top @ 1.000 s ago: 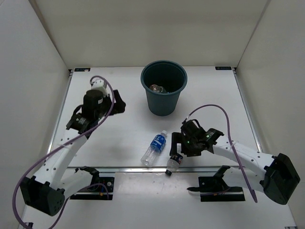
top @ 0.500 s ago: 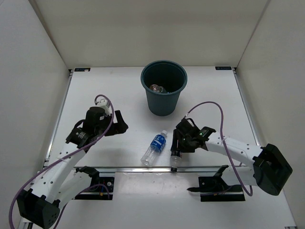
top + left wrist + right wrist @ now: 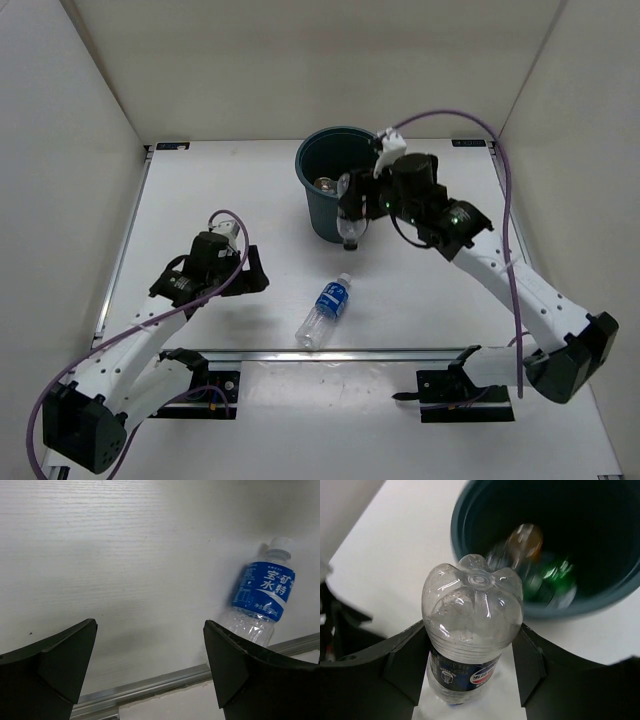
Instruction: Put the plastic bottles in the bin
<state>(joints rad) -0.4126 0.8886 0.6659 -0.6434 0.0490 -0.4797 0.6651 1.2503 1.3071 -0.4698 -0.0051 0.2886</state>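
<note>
The right gripper (image 3: 471,645) is clamped on a clear bottle (image 3: 470,595) with a dark label, held cap down just beside the bin's (image 3: 580,605) rolled rim. An orange bottle (image 3: 525,537) and a green one (image 3: 555,572) lie inside. The left gripper (image 3: 150,650) is spread wide above bare table, with the blue-labelled bottle (image 3: 262,600) lying near the front edge.

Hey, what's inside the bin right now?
Inside the bin, an orange bottle and a green bottle show, both blurred. The dark-labelled bottle in the right gripper covers part of the interior; the rest is too dark to tell.
</note>
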